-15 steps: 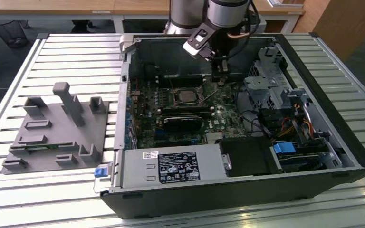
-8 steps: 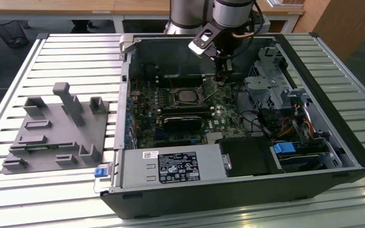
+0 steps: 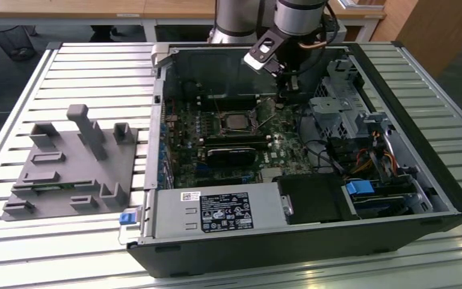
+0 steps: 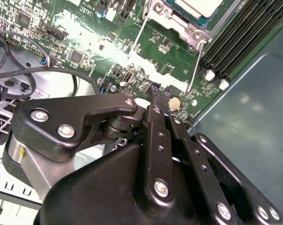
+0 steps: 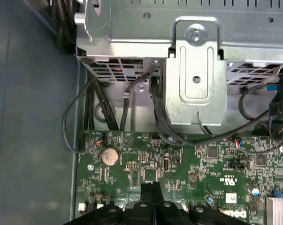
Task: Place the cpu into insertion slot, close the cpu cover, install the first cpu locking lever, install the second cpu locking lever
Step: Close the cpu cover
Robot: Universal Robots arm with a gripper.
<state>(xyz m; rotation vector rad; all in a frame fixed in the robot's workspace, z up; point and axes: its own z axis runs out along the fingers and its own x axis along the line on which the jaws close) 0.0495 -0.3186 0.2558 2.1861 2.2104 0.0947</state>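
Observation:
An open computer case (image 3: 423, 150) holds the green board with the insertion slot (image 3: 235, 122) near its middle. In the second wrist view the cpu (image 4: 197, 5) lies in the slot, pale silver top showing, with the silvery cpu cover (image 4: 176, 21) framing it. Two thin wire locking levers (image 4: 138, 37) (image 4: 198, 61) reach out from the socket over the board. My gripper (image 3: 288, 89) hangs above the board to the exterior view's right of the slot. Its black fingertips (image 4: 160, 93) (image 5: 150, 188) are pressed together with nothing between them.
A silver-grey labelled power supply box (image 3: 215, 211) fills the case's near side. A metal drive cage (image 5: 193, 70) with black cables (image 5: 132, 93) stands beside the board. A coin battery (image 5: 110, 156) and memory slots (image 4: 235, 47) are nearby. A grey fixture block (image 3: 70, 162) sits outside the case.

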